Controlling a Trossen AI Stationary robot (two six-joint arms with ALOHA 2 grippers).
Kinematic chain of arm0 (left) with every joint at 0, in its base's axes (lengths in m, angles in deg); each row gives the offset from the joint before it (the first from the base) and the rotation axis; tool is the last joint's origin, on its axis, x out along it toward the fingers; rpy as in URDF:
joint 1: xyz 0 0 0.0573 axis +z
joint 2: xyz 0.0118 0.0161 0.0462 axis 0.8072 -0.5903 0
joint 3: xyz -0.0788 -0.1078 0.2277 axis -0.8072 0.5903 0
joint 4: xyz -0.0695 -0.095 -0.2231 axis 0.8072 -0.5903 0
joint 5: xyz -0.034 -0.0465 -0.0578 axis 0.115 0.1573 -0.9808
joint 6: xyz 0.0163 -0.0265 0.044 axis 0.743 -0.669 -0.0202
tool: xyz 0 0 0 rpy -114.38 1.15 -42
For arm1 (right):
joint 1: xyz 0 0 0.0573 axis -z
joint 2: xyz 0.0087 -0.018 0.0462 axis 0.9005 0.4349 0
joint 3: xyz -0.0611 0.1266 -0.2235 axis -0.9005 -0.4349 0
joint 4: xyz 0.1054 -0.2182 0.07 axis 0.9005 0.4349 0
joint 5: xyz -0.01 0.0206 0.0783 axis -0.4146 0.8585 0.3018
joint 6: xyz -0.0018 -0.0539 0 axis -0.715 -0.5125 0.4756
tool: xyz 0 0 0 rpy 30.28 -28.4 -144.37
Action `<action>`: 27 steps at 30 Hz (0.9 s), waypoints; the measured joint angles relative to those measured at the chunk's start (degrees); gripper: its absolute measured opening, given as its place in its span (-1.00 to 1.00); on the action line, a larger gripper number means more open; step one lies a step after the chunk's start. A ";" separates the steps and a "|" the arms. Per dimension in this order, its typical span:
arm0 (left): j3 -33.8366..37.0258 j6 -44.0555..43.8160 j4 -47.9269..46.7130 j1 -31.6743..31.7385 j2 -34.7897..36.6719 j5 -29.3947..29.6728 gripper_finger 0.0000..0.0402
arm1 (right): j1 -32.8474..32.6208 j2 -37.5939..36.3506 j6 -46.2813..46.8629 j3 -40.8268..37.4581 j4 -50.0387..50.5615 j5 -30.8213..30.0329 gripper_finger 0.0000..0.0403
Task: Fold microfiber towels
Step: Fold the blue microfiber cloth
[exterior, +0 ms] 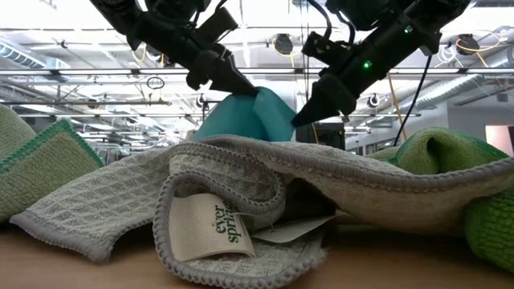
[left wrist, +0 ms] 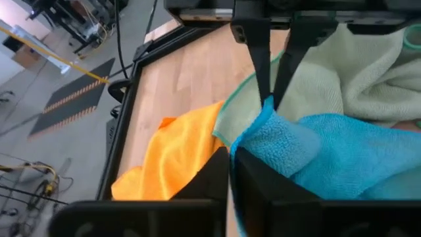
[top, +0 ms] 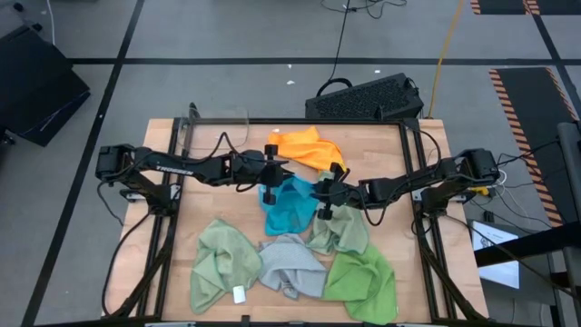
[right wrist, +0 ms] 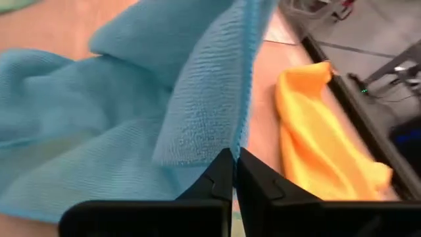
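blue towel (top: pixel 289 207) hangs between left pincer (top: pixel 271 173) and right pincer (top: pixel 324 193), both pinching it.

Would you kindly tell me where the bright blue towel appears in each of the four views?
High view: the bright blue towel lies mid-table between both hands.
Low view: it peaks behind the grey towel, at top centre.
Left wrist view: lower right.
Right wrist view: left and centre.
Shared landmark: the orange towel, beside it.
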 joint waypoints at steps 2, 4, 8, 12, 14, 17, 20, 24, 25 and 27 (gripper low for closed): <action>0.00 -1.53 -0.03 0.00 0.00 0.01 -0.66 | 0.00 -0.90 -1.04 0.00 0.38 -1.84 -0.98; 0.00 -3.29 -0.90 0.00 0.00 0.01 -0.50 | 0.00 -2.31 -2.29 0.00 1.18 -4.35 -0.99; 0.00 -8.27 -5.47 -0.10 0.06 0.87 -0.23 | -0.10 -5.72 -6.12 0.00 4.58 -11.42 -0.99; -0.02 -15.16 -12.36 -0.50 0.50 0.90 -0.08 | -0.11 -9.26 -10.15 0.00 6.53 -13.50 -0.99; 0.03 -18.12 -16.31 -0.86 0.50 0.88 -0.05 | -0.09 -10.62 -11.98 0.00 6.45 -13.50 -0.99; 0.98 -21.54 -18.45 -1.54 0.50 0.87 -0.05 | -0.09 -11.94 -14.59 0.01 6.66 -13.50 -1.00; 2.99 -24.87 -18.49 -2.04 0.50 -0.71 -0.08 | 0.00 -12.92 -16.02 0.02 6.47 -14.23 -1.00; 6.04 -26.84 -14.69 -3.65 0.50 -7.54 -0.15 | 0.01 -13.48 -16.94 0.01 6.53 -16.39 -1.00; 6.56 -26.74 -14.17 -4.36 0.49 -9.23 -0.16 | 0.02 -13.55 -17.22 0.00 6.14 -16.47 -1.00; 6.84 -26.69 -13.52 -5.96 0.48 -9.75 -0.19 | 0.02 -13.52 -17.72 0.01 5.94 -16.52 -1.00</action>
